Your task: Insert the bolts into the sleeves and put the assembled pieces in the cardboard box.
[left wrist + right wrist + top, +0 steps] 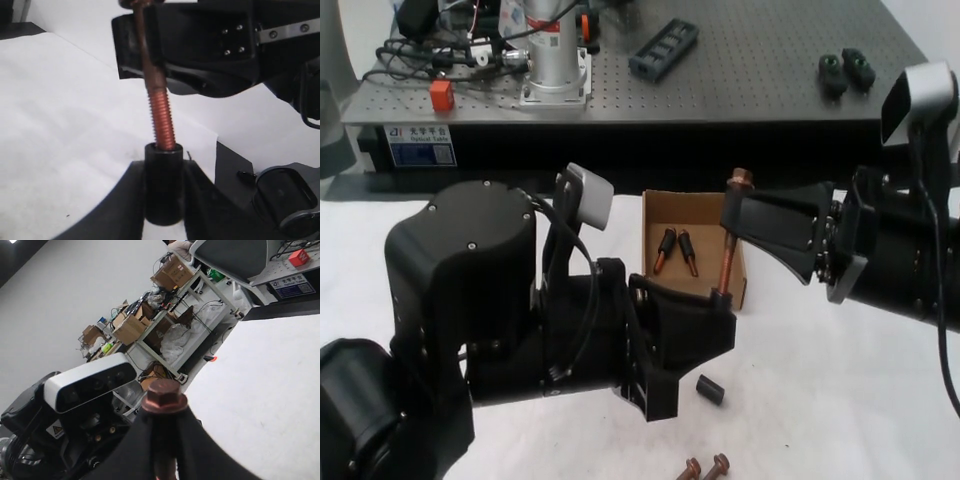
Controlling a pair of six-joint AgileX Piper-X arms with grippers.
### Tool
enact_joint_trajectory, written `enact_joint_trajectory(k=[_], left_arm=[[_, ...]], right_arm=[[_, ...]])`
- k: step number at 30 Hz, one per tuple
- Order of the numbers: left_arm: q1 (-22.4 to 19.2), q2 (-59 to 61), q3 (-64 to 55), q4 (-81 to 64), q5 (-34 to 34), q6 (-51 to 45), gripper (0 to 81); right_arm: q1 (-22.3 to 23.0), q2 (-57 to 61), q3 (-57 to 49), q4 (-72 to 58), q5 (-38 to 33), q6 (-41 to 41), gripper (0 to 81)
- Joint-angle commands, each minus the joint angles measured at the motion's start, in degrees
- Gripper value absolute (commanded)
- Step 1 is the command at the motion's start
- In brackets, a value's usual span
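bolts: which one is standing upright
The bolt in the right gripper, its tip in the sleeve held by the left gripper; the two loose bolts lie flat on the cloth.

Grips copper bolt (727, 255) upright in right gripper (732, 215) fingers, lower end meeting left gripper (718, 303), at cardboard box (680, 197) right edge. Inside box: two assembled pieces (676, 250). On white worktop (840, 400): loose sleeve (710, 389), two loose bolts (705, 467).

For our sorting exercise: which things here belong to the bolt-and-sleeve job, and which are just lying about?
Job: held bolt, held sleeve, cardboard box, assembled pieces, loose sleeve, loose bolts.
Lying about: black tray, red block, cables.
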Motion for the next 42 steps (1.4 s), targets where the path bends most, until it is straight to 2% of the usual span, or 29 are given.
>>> enact_joint_trajectory(k=[1, 7, 13, 15, 16, 17, 20, 21, 22, 24, 28, 31, 34, 36, 39, 42], left_arm=[[0.07, -0.66, -0.36, -1.1, -1.3, -0.94, 0.7], [0.07, -0.66, -0.36, -1.1, -1.57, -0.95, 0.7], [0.07, -0.66, -0.36, -1.1, -3.08, -0.43, 0.7], [0.07, -0.66, -0.36, -1.1, -3.24, 0.81, 0.7], [0.07, -0.66, -0.36, -1.1, -3.24, 1.44, 0.7], [0.07, -0.66, -0.36, -1.1, -3.24, 1.9, 0.7], [0.07, -0.66, -0.36, -1.1, -4.36, 2.26, 0.7], [0.07, -0.66, -0.36, -1.1, -5.57, 2.28, 0.7], [0.07, -0.66, -0.36, -1.22, -6.91, 2.28, 0.7], [0.24, 0.52, -1.11, -1.7, -11.21, 2.28, 0.7], [2.41, 6.1, -5.92, -2.67, -17.4, 1.7, 0.7], [4.71, 14.47, -14.02, 0.55, -20.87, -0.25, 0.7], [6.23, 24.49, -27.93, 14.01, -23.2, 0.94, 0.7], [6.77, 32.68, -39.2, 25.89, -24.49, 5.56, 0.7], [6.81, 44.35, -54.93, 40.16, -28.57, 11.32, 0.7], [6.81, 54.8, -69.17, 51.18, -29.83, 14.18, 0.7]], right_arm=[[0.02, -0.48, -0.2, -0.55, -2.53, 0.28, 3.6], [0.02, -0.48, -0.2, 1.61, -3.57, -0.9, 3.6], [0.02, -0.48, -0.2, 6.13, -8.98, -4.25, 3.6], [0.55, -0.48, -0.2, 6.69, -9.67, -5.97, 1.3], [0.89, -0.48, -0.2, 6.77, -9.66, -6.96, 2.6], [1.33, -0.48, -0.2, 6.77, -9.66, -7.72, 8.7], [1.51, -0.48, -0.2, 6.77, -9.15, -8.97, 34.9], [1.31, -0.48, -0.2, 6.77, -9.01, -8.25, 38.9], [0.48, -0.72, -0.2, 6.77, -9.04, -7.6, 40.5], [-2.19, -1.51, -0.2, 7.33, -9.39, -7.52, 38.4], [-10.56, -5.01, -0.2, 12.38, -9.4, -9.82, 34.7], [-16.27, -7.6, -0.2, 21.23, -6.72, -14.73, 34.7], [-18.6, -9.5, -0.2, 32.72, 0.2, -22.17, 34.7], [-18.37, -9.98, -0.2, 38.83, 5.34, -27.3, 34.7], [-16.54, -9.98, -0.32, 44.88, 11.4, -28.28, 34.7], [-14.33, -9.98, -0.32, 49.32, 17.33, -29.64, 34.7]])
